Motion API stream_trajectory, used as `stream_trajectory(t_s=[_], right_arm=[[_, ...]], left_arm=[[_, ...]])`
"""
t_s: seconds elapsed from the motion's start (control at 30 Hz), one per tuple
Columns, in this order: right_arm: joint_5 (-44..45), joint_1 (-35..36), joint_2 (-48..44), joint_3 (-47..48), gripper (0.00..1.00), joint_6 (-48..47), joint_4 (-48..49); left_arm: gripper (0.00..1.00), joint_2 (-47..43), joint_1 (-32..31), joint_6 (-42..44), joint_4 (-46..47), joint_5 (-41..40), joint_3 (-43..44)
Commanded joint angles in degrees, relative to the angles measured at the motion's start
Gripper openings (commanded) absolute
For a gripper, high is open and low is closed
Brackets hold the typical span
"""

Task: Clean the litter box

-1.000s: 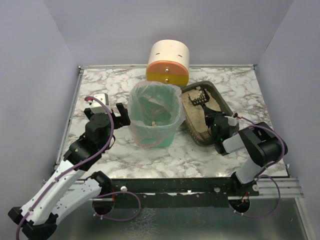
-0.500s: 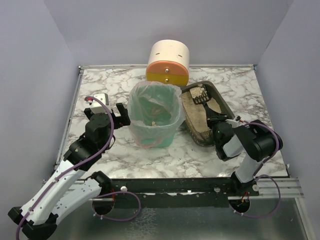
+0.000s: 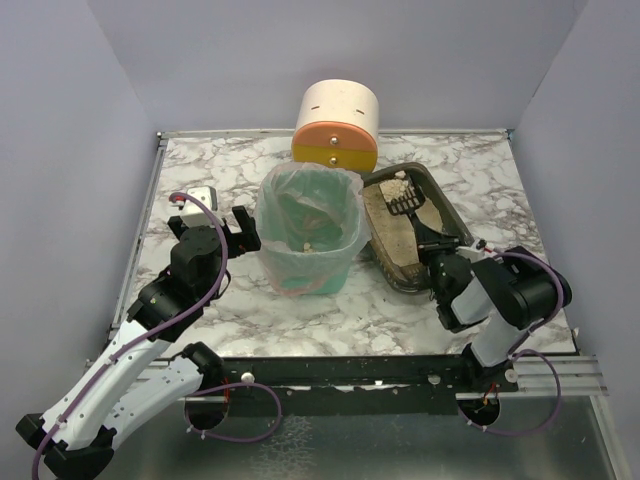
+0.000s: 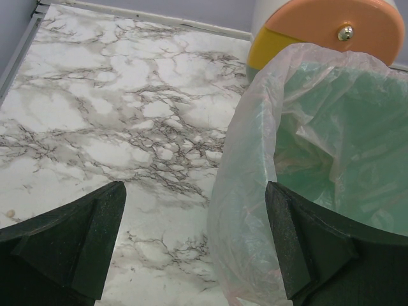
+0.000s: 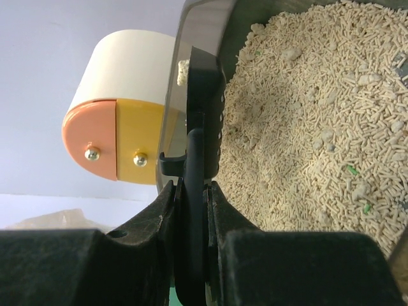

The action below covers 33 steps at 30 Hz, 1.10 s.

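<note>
The litter box (image 3: 447, 208) is a dark grey tray with beige litter (image 5: 306, 127), right of the green bin; its rim shows in the right wrist view (image 5: 203, 14). My right gripper (image 3: 441, 256) (image 5: 192, 191) is shut on the handle of a black slotted scoop (image 5: 203, 102). The scoop head (image 3: 400, 198) lies at the tray's far left end with pale clumps by it. My left gripper (image 3: 240, 228) (image 4: 194, 191) is open and empty. It is held high at the left side of the bin (image 3: 310, 245), one finger against the clear bag liner (image 4: 255, 191).
A cream, orange and yellow cylinder (image 3: 337, 125) (image 5: 121, 108) (image 4: 325, 25) stands behind the bin at the back of the marble table (image 3: 200, 180). A small white device (image 3: 200, 194) is mounted on my left wrist. Purple walls close in the sides and back.
My right wrist has shifted and turned at the near end of the tray, and the scoop head has moved a little toward the tray's near end. The left arm has not moved.
</note>
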Motion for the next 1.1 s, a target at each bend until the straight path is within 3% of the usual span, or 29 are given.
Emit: stream_trajectory(t_s=[0.0, 0.33, 0.73, 0.83, 0.9, 1.0, 1.07], right_arm=[[-1.90, -0.12, -2.11, -3.51, 0.01, -0.65, 3.26], [-4.72, -0.12, -17.20, -7.70, 0.01, -2.12, -5.43], [-3.88, -0.12, -61.26, -11.01, 0.00, -1.18, -43.86], [-7.26, -0.12, -67.86, -10.23, 0.00, -3.34, -47.70], [-5.67, -0.12, -73.24, -10.06, 0.00, 0.10, -54.47], [-8.16, -0.12, -76.47, -11.09, 0.01, -0.05, -53.70], [-6.78, -0.12, -79.69, -9.25, 0.01, 1.33, -62.20]], left_arm=[[0.99, -0.26, 0.19, 0.45, 0.35, 0.53, -0.63], [0.99, -0.27, 0.19, 0.45, 0.18, -0.12, -0.63], [0.99, -0.47, 0.19, 0.62, 0.18, -1.03, -0.68], [0.99, -0.50, 0.14, 0.62, 0.18, -0.99, -0.63], [0.99, -0.53, 0.19, 0.62, 0.18, -0.99, -0.69], [0.99, -0.61, 0.19, 0.62, 0.18, -1.16, -0.72], [0.99, -0.69, 0.19, 0.54, 0.18, -1.17, -0.72]])
